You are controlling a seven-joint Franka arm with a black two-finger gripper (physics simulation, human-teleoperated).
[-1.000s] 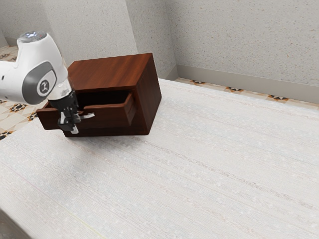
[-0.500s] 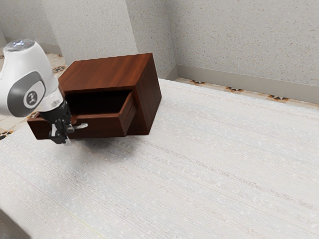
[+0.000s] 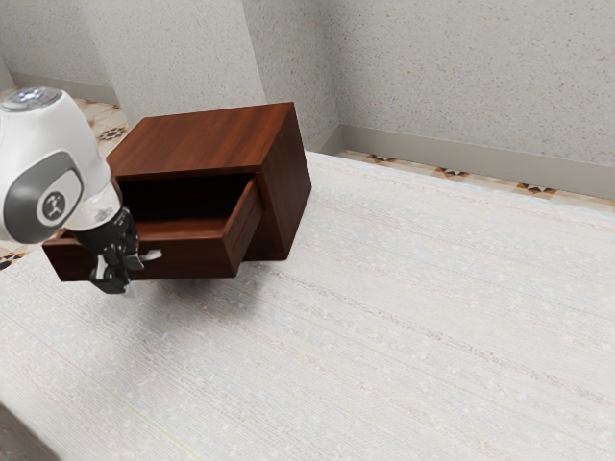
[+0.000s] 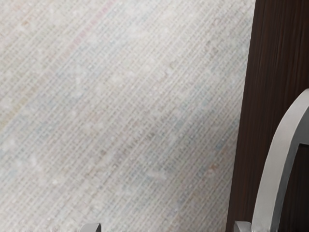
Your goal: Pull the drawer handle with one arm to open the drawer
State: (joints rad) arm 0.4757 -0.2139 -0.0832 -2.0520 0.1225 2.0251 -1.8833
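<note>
A dark red wooden cabinet [image 3: 211, 139] stands on the pale table [image 3: 404, 317], at the exterior view's left. Its drawer [image 3: 183, 257] is pulled well out, leaving a dark opening behind it. A thin silver handle [image 3: 149, 255] sticks out from the drawer's front. My black gripper [image 3: 111, 277] hangs at that handle, under the white arm. In the wrist view the grey handle [image 4: 282, 169] runs along the dark drawer front [image 4: 263, 72], just outside one fingertip [image 4: 241, 225]. The other fingertip [image 4: 91, 226] is far from it, with only table between them. The gripper stands open.
The cabinet sits near the table's far left corner, next to the speckled wall [image 3: 461, 67]. Patterned floor tiles [image 3: 106, 120] show past the table's edge behind the arm. The wide tabletop stretches toward the exterior view's right and front.
My hand has moved toward the exterior view's left and slightly down, and the drawer has slid further out of the cabinet with it.
</note>
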